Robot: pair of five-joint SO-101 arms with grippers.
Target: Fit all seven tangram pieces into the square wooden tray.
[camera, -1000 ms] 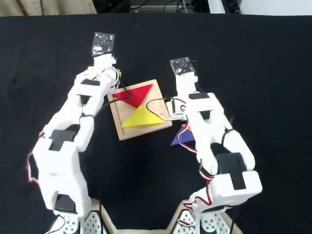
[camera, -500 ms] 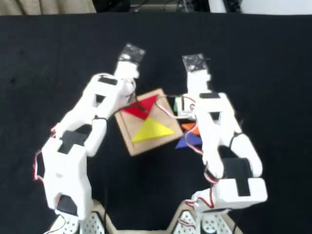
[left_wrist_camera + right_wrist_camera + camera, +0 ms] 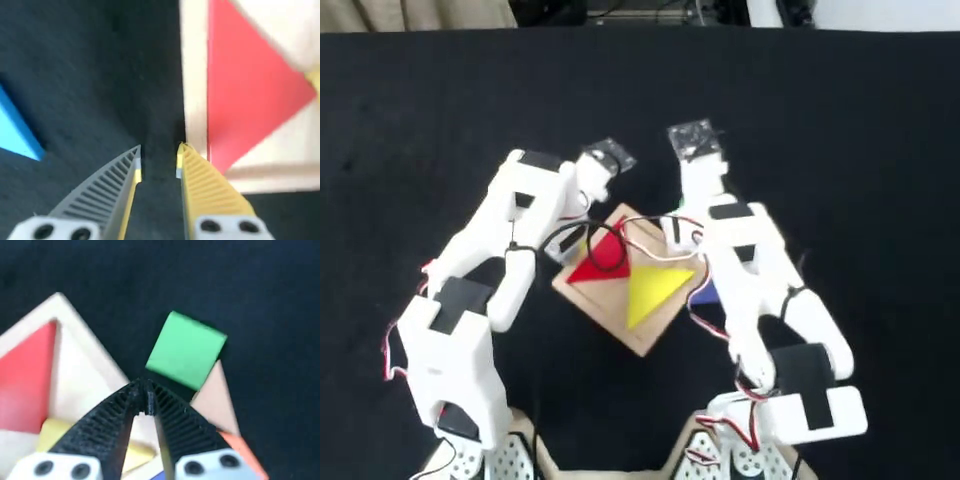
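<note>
Over the last second the tray [image 3: 638,346] turns on the black surface [image 3: 880,150]: its sides, which ran nearly along the surface edges, now stand cornerwise like a diamond, and it sits in the middle of the surface a little closer to the near edge than before. The left arm [image 3: 510,250] moves toward the near edge and now reaches down just outside the tray's far left side. The right arm [image 3: 750,270] drifts out and back and ends along the tray's right side. The red triangle [image 3: 600,262] and the yellow triangle [image 3: 655,285] turn with the tray and stay seated in it, so this looks like a repositioning nudge, not a placement: two pieces are in and five are still out

The green square [image 3: 186,350] lies on the surface just beside the tray's outer rim, with an orange piece [image 3: 240,445] near it. A dark blue piece [image 3: 705,293] peeks out by the right arm, and a light blue piece [image 3: 15,132] lies apart from the rim on the left arm's side

The left gripper [image 3: 160,147] points down at the surface with its jaws a narrow gap apart and nothing between them, one fingertip against the outside of the tray's rim. The right gripper [image 3: 145,392] is closed on nothing, its tips meeting over the rim next to the green square
</note>
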